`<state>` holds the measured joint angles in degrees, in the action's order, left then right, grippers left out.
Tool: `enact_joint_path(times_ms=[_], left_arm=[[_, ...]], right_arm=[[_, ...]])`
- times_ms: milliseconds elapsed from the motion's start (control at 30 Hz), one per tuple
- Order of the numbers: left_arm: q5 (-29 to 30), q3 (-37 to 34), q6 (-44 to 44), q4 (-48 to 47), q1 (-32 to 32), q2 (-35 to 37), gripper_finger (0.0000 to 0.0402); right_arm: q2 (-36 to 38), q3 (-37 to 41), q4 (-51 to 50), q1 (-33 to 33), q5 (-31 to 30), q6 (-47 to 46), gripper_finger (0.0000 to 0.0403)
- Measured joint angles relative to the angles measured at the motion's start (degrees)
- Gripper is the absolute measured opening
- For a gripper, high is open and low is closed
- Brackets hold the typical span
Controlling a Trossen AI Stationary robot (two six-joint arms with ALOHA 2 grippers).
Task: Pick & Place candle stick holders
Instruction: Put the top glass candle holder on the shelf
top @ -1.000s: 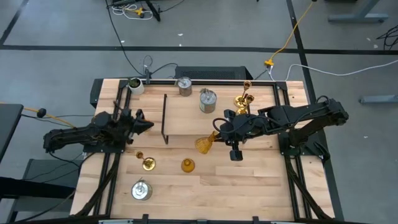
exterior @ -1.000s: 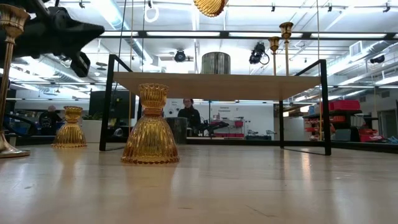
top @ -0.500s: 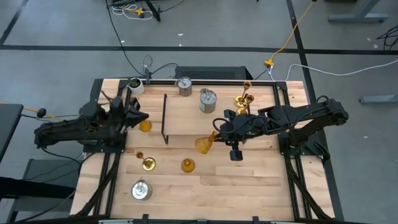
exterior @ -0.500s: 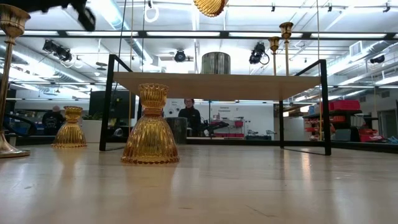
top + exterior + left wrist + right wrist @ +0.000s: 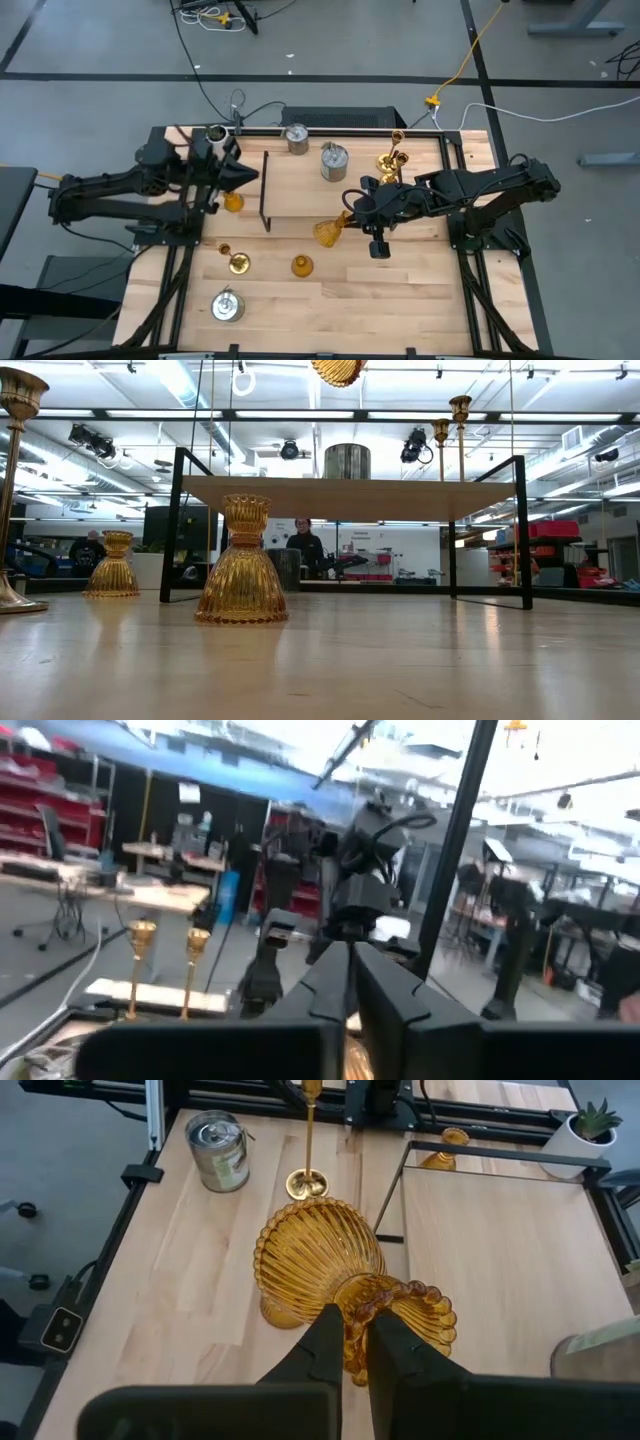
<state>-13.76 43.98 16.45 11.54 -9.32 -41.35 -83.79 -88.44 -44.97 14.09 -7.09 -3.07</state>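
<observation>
Carry step was in hand — right hand (image 5: 349,1342) pinched shut on an amber holder (image 5: 335,1280), aloft over the counter (image 5: 400,290); next came a gentle set-down. Left hand (image 5: 240,176) hovered empty, fingers together.

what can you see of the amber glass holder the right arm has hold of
The ribbed amber glass candle holder looks translucent, with a flared bell-shaped base and a beaded rim at its narrow neck. The right gripper is shut on that neck, its dark fingers pinching it. It hangs tilted above the wooden table, flared base pointing away from the gripper, touching nothing else. In the high view it sits mid-table beside the wooden rack with black wire sides.
</observation>
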Motion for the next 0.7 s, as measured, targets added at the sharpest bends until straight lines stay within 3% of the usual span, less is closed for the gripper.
enact_joint_path(times_ms=[267, 500, 700], left_arm=[[1.0, 11.3, -2.1, -18.6, 0.0, -8.2, 0.0148], [0.4, 20.5, -2.2, -25.8, 0.0, -15.0, 0.0258], [-3.4, 26.1, -2.1, -27.7, 0.0, -19.9, 0.0328]], right_arm=[[0.0, 0.0, 0.0, 0.0, 0.0, -2.4, 0.0013], [0.0, 0.0, 0.0, 0.0, 0.0, -2.6, 0.0013], [0.0, 0.0, 0.0, 0.0, 0.0, -2.7, 0.0013]])
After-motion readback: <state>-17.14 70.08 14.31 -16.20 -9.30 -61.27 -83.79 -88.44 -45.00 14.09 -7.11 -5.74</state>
